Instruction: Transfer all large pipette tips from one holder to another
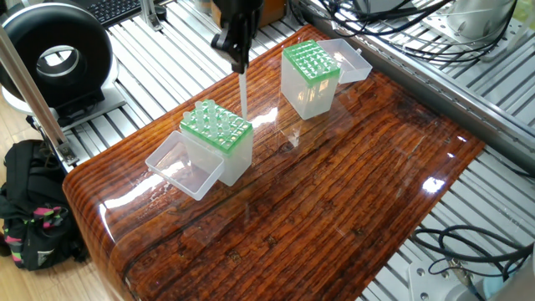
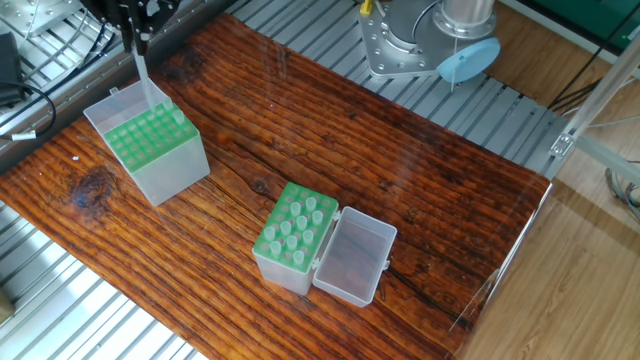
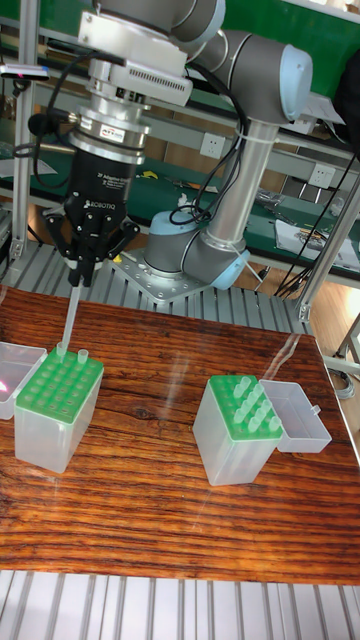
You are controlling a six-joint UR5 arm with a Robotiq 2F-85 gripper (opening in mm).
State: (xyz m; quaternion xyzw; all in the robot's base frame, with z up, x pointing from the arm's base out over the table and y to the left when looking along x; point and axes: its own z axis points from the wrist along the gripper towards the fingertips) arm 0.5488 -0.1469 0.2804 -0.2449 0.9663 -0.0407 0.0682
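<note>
one fixed view: gripper point(image 1: 239, 60) is pinching one of the large pipette tips point(image 1: 243, 94) by its top end, jaws closed on it, tip hanging upright in the air between the two boxes. the near holder point(image 1: 216, 139) is carrying a cluster of tips standing in its green rack; the far holder point(image 1: 311, 79) is looking mostly empty, though its holes are too small to check here. the other fixed view: held tip point(image 2: 144, 85) is hanging just over the far holder point(image 2: 150, 150), lower end close to the rack's back edge; near holder point(image 2: 296, 234) is showing roughly a dozen tips, lid open flat beside it. risk as i'm judging it: the grip is only on the thin top, so any tilt is going to put the point on the rack face instead of in a hole, and it's bending or slipping out. tall fixed view: tip point(image 3: 70, 318) is leaning slightly, end near one tip already seated at the far holder's point(image 3: 58, 410) back corner, so clipping that neighbour is looking possible; near holder point(image 3: 238, 428) is holding the rest.
</note>
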